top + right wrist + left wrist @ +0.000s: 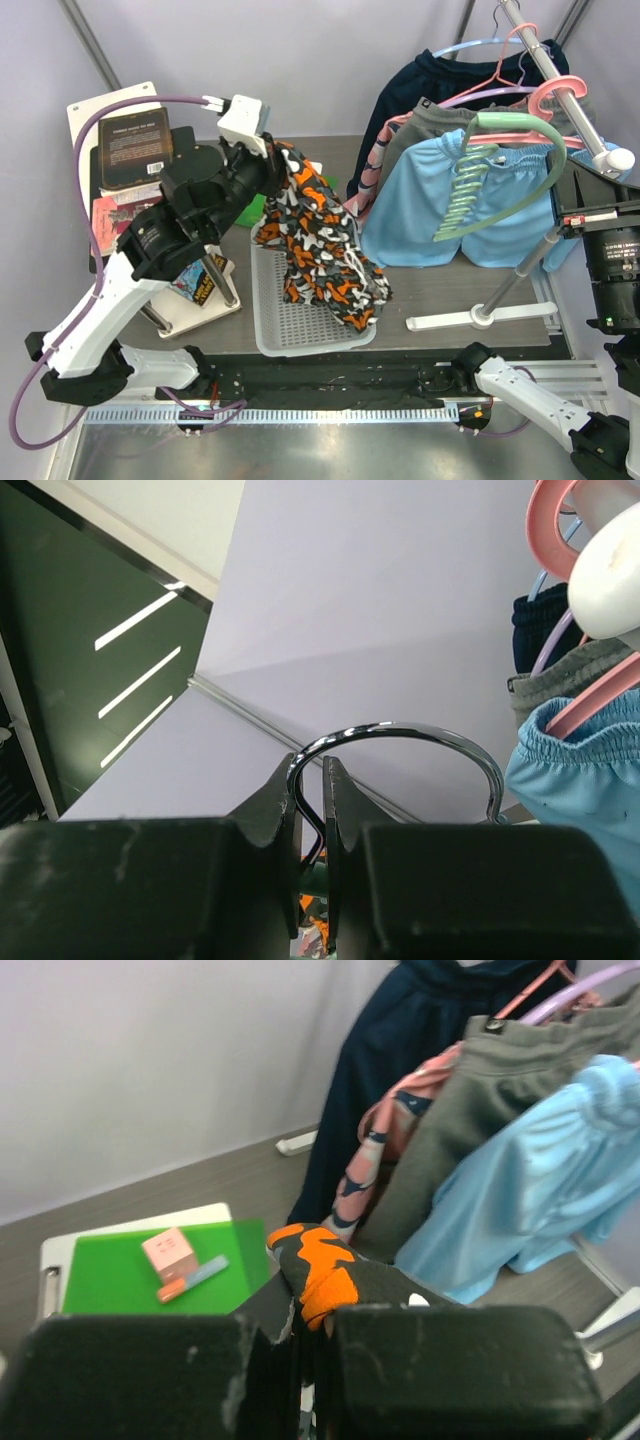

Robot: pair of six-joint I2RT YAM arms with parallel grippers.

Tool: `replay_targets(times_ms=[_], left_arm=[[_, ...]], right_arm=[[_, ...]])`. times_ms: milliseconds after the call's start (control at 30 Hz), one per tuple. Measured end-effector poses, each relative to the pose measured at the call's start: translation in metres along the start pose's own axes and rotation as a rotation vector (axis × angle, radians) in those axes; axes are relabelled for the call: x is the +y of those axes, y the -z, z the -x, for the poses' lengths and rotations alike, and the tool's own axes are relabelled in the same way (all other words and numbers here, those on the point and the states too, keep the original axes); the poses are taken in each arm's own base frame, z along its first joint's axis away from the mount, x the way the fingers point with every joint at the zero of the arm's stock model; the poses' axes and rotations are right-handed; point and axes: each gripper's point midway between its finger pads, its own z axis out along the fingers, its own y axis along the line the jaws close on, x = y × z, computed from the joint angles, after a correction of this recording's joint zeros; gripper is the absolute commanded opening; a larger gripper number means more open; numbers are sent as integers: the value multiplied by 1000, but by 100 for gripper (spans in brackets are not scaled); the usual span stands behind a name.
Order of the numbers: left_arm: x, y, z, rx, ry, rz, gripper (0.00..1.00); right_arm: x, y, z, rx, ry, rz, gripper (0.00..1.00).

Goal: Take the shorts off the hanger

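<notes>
The camouflage shorts (315,245) in orange, black, white and grey hang from my left gripper (277,166), which is shut on their top edge, and their lower end hangs in the air over the grey basket (266,300). In the left wrist view the cloth (330,1270) is pinched between the jaws of that gripper (310,1335). My right gripper (312,800) is shut on the metal hook (400,730) of a bare mint-green hanger (515,122), held up at the right. The light blue shorts (470,215) hang on a pink hanger (555,95) on the rail.
Grey shorts (440,118) and a dark navy garment (420,85) hang behind the blue pair on the rack rail (545,60). The rack's white foot (480,318) lies front right. Books (135,140) sit at the left. A green board (130,1270) carries a pink cube.
</notes>
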Motion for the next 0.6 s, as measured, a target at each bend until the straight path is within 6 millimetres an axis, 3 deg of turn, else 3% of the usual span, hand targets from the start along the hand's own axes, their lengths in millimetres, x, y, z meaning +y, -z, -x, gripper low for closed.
replay_targets(times_ms=[200,300,433,600], left_arm=[[36,6,-8,27,32,85,0],[40,2,-12,43,47,71,0],[17,-17,-32,115,113,-39,0],[-38,-46,-98,320,267,-255,0]], right_arm=[[0,0,-2,8,2,1,1],[0,0,-2,10,2,4,1],[0,0,-3,11,2,4,1],[0,0,-3,11,2,4,1]])
